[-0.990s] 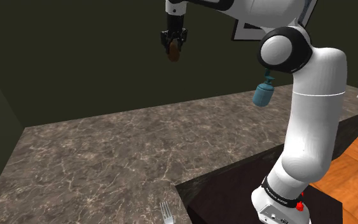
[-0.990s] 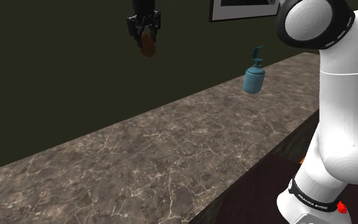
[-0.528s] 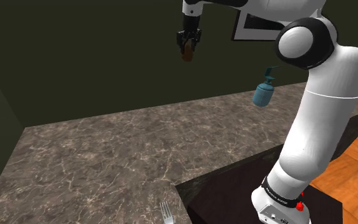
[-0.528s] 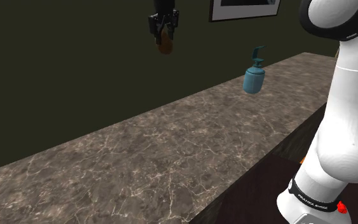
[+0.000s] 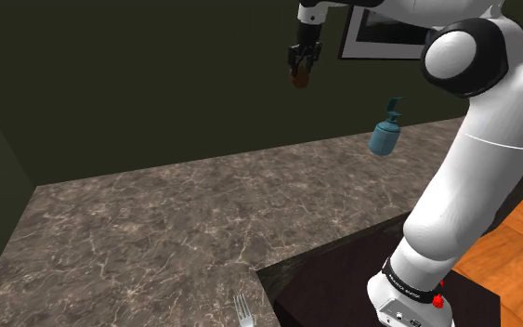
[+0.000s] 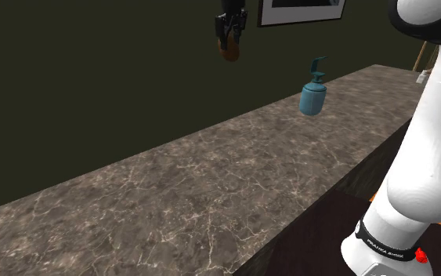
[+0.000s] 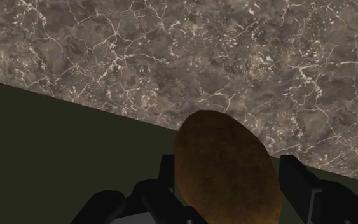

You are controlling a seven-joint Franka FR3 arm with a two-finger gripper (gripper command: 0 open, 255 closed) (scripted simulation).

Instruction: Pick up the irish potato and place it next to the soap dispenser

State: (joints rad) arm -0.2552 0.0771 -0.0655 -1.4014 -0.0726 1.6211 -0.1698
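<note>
Black gripper point(image 5: 301, 67) fingers are clamped on the brown potato point(image 7: 227, 168), which is pinched between them. The potato is held high above the stone-patterned counter point(image 5: 157, 223), well apart from the teal soap dispenser point(image 5: 385, 135).

A black band point(image 6: 383, 249) around the foot of the arm point(image 6: 426, 157), just above the stand point(image 6: 312, 243), carries small white lettering. It cannot be read. No other writing is legible.
</note>
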